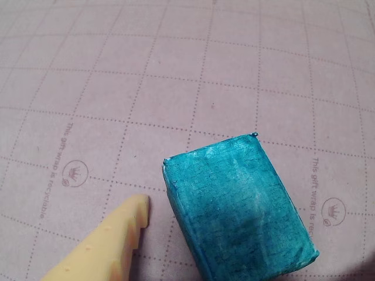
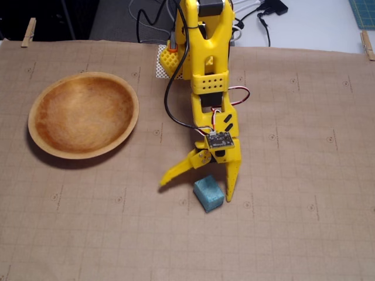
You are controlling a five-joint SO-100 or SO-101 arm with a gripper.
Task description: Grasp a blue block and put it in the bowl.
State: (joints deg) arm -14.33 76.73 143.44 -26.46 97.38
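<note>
1. The yellow arm reaches down over the brown gridded paper, and its pincer hangs low with the two fingers spread wide apart, pinching nothing.
2. In the fixed view one finger slants out to the left, its tip near the paper; the other finger points almost straight down, its tip at the paper or just above it.
3. The blue block lies on the paper inside that spread, between the two tips. It sits close up against the straight finger, touching it or nearly so; I cannot tell which. It is clear of the slanted finger, with bare paper showing between them.
4. The wrist view agrees: the blue block fills the lower right, flat on the paper, and the pale yellow toothed fingertip comes in from the lower left, just beside the block's left edge with a narrow strip of paper between. The other finger is out of that view.
5. The block lies turned at an angle to the printed grid lines, its mottled teal top facing up.
6. The bowl stands well apart from the pincer, up and to the left in the fixed view, and nothing shows inside it.
7. A dark cable loops down the arm's left side toward a small circuit board just above the fingers.
</note>
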